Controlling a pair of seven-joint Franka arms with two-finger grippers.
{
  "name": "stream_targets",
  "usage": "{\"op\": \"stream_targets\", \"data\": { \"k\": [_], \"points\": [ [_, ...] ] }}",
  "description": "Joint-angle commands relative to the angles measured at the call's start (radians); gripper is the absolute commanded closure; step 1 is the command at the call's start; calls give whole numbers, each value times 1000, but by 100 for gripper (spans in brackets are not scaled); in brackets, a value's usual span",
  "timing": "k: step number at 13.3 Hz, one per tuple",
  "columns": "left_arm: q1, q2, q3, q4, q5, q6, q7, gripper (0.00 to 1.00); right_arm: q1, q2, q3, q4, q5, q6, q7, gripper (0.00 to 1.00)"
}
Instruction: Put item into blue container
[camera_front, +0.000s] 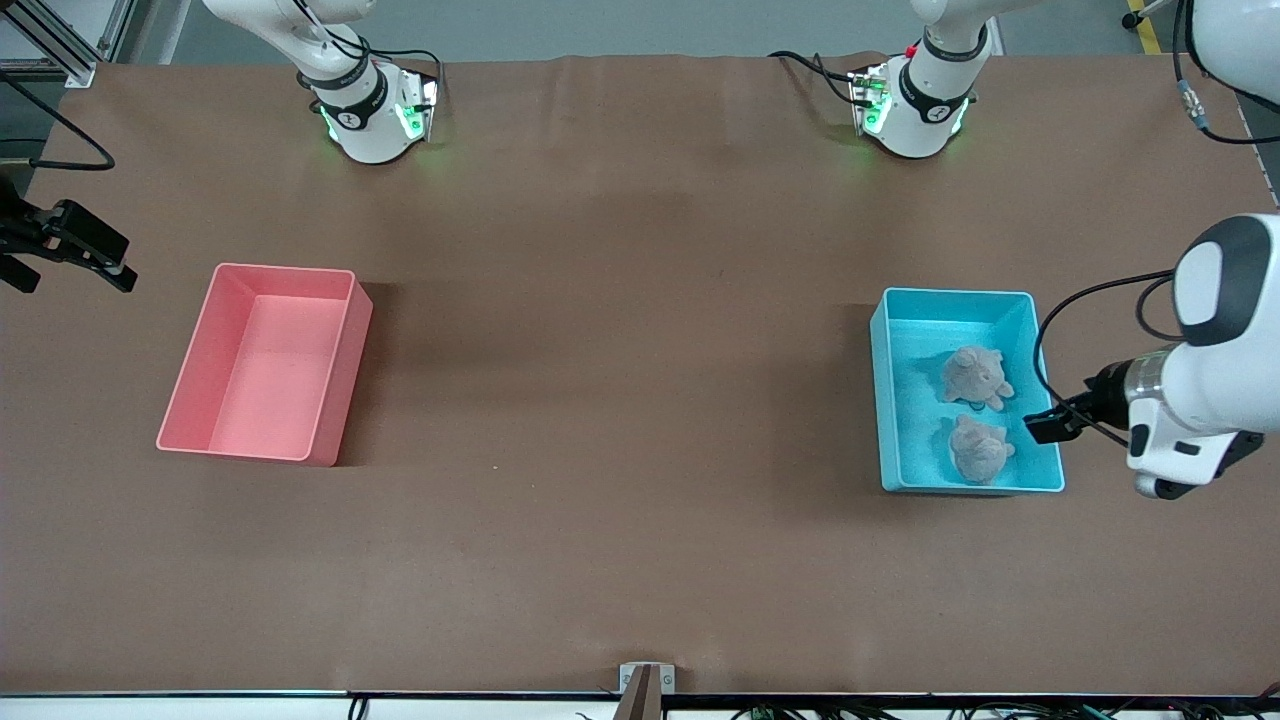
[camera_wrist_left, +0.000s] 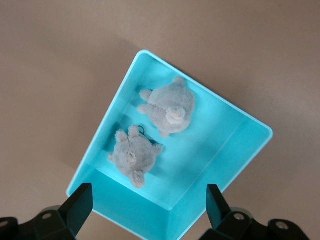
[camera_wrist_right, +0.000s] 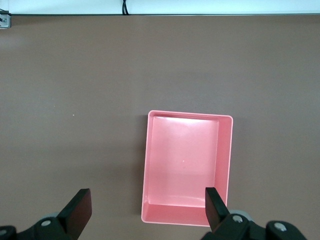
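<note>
The blue container stands toward the left arm's end of the table. Two grey plush toys lie inside it, one farther from the front camera and one nearer. In the left wrist view both toys rest on the bin's floor. My left gripper hangs open over the bin's outer wall, with nothing between its fingers. My right gripper is open and empty, in the air at the right arm's end of the table.
An empty pink bin of the same shape stands toward the right arm's end of the table. Brown tabletop lies bare between the two bins. A small bracket sits at the table's front edge.
</note>
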Motion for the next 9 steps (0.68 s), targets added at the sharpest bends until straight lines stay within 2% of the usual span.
{"op": "stream_targets", "data": {
  "k": [1,5,7,8,9],
  "points": [
    [-12,-55,0,35,77,-64,104,0,-10,6,10,14,-13,-8,-9,0],
    [7,-185,-2,33,87,-84,246,0,-10,6,10,14,-13,-6,-9,0],
    [13,-246,9,27,36,-104,289,0,-10,6,10,14,-13,-6,-9,0],
    [1,-277,32,21,-1,-122,324,0,-10,6,10,14,-13,-6,-7,0],
    [-36,-303,93,15,-25,-145,347,0,-10,6,10,14,-13,-6,-9,0]
  ]
}}
